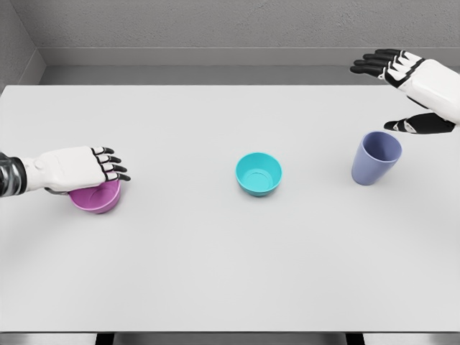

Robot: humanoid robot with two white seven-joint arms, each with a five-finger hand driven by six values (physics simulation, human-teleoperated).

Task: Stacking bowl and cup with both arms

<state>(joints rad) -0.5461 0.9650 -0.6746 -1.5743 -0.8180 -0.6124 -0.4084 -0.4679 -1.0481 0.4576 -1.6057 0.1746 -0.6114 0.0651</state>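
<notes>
White table (pixel 215 273): two bowls, pink bowl (pixel 99 199) under left hand (pixel 72 169), teal bowl (pixel 259 174); one cup (pixel 376 157); right hand (pixel 420 83), fingers (pixel 370 63) spread.

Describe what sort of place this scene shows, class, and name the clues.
Probably a simulated robot test bench: a plain white table against bare grey walls, holding only a purple bowl, teal bowl and lavender cup.

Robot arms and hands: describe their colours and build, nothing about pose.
Both arms are smooth white shells. The left hand has a white back, black-jointed fingers and a grey wrist section. The right hand shows the same white casing with black fingers and thumb. No cables or markings visible.
</notes>
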